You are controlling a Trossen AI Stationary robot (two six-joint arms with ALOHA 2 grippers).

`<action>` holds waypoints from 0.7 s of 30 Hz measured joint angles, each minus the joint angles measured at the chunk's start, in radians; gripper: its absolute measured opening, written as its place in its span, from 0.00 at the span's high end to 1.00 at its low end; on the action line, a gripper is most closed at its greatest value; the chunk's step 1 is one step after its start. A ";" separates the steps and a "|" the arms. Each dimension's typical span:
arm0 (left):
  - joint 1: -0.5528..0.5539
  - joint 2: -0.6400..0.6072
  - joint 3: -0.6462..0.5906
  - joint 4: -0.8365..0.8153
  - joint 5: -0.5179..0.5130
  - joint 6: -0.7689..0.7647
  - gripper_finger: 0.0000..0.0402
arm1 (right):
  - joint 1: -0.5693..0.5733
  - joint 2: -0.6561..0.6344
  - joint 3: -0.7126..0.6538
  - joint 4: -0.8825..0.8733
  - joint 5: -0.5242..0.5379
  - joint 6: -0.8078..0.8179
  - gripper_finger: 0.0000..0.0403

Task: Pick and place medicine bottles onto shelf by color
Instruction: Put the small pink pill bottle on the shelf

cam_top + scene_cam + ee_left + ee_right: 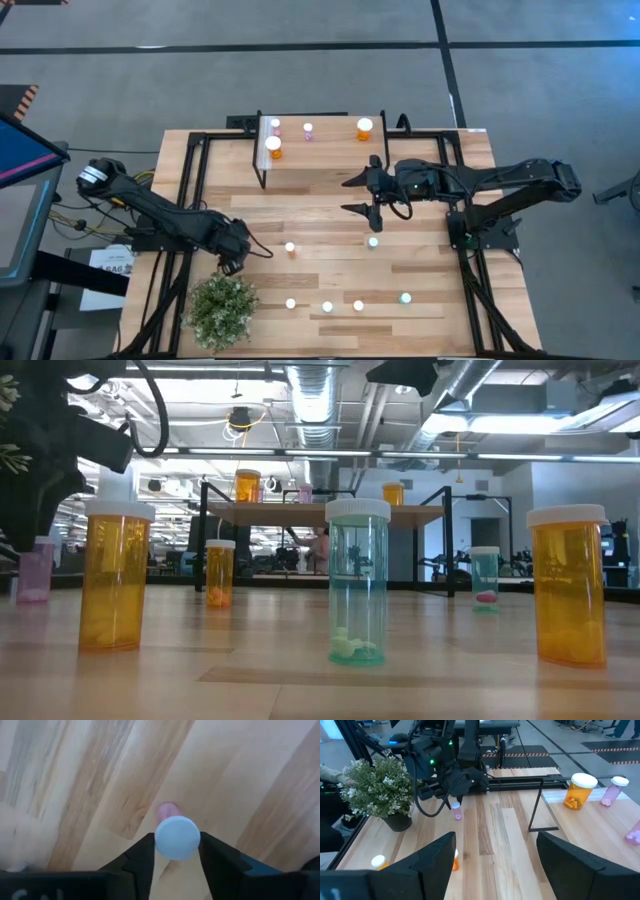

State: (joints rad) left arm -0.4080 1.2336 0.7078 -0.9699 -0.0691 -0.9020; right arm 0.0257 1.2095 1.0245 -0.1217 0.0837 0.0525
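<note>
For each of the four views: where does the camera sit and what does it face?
High: overhead, facing down on both arms and the raised light-wood shelf.
Low: tabletop level, facing bottles and the room.
Left wrist: above the left hand, whose fingers flank a white-capped pink bottle.
Right wrist: behind the open right hand, facing the left arm.
Shared: the right wrist also sees that pink bottle.

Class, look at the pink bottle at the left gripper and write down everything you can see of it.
The pink bottle is a small cylinder with a translucent pink body and a round white cap. It stands upright on the table, beside the plant. The left gripper brackets it, one dark finger on each side of the cap; contact looks close but is not certain. Any contents cannot be made out.
</note>
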 joint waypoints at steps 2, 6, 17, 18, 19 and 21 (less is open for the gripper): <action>0.000 -0.012 0.001 0.001 0.005 0.007 0.69 | 0.000 0.000 0.000 0.000 0.000 0.001 0.25; 0.000 -0.053 0.023 0.000 0.004 0.016 0.74 | 0.000 0.000 0.000 0.000 0.000 0.003 0.25; 0.038 -0.156 0.152 -0.030 -0.051 0.101 0.75 | -0.002 0.007 0.000 0.009 0.000 0.002 0.25; 0.050 -0.156 0.170 -0.042 -0.058 0.116 0.75 | -0.002 0.009 0.000 0.011 0.000 0.001 0.25; 0.063 -0.155 0.187 -0.055 -0.065 0.134 0.75 | -0.002 0.019 0.001 0.024 0.000 0.000 0.25; 0.095 -0.152 0.228 -0.075 -0.077 0.178 0.75 | -0.002 0.041 0.002 0.043 0.000 0.000 0.25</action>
State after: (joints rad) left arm -0.3134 1.0813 0.9356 -1.0449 -0.1462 -0.7244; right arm 0.0235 1.2509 1.0264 -0.0785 0.0837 0.0521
